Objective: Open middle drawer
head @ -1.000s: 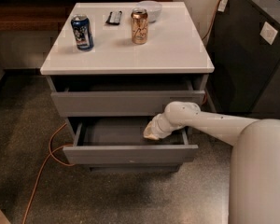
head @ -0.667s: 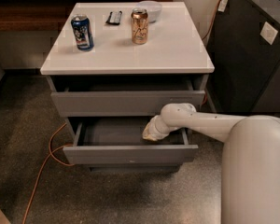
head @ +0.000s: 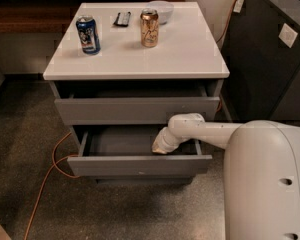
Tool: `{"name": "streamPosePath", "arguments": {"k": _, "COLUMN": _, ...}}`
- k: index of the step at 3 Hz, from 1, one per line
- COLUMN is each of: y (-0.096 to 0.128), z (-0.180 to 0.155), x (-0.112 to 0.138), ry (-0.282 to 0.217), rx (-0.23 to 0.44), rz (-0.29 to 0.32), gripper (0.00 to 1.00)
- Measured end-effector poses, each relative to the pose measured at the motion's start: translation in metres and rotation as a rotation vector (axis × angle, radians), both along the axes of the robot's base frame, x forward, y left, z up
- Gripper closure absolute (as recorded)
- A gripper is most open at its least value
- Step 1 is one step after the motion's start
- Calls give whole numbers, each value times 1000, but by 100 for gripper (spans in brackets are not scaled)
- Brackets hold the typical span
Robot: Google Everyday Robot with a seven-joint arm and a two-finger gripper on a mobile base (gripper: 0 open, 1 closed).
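Observation:
The middle drawer is a flat grey handleless drawer with a tiny white speck near the lower centre of its front. It stands pulled out, and its shallow grey tray shows as bare. My gripper reaches down from the right into the tray, just behind the right half of the front panel. The white arm comes in from the lower right. The grey drawer front above is pulled out slightly from under the white top.
On the white cabinet top stand a blue can, a gold can, a dark snack bar and a white bowl. An orange cable lies on the floor at the left. A dark cabinet stands at the right.
My gripper has shifted a little to the left and down inside the open drawer. The drawer front has hardly moved.

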State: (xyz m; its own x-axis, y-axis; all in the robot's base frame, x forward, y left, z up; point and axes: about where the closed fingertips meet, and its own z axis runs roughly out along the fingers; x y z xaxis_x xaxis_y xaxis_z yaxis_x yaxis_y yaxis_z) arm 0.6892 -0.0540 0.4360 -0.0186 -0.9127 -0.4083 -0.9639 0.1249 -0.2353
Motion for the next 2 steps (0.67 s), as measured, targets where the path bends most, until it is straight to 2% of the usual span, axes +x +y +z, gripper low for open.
{"name": "streamPosePath", "arguments": {"k": 2, "y": 2, "z": -13, "x": -6, "ry": 40, "rx": 21, "rz": 12, "gripper": 100}}
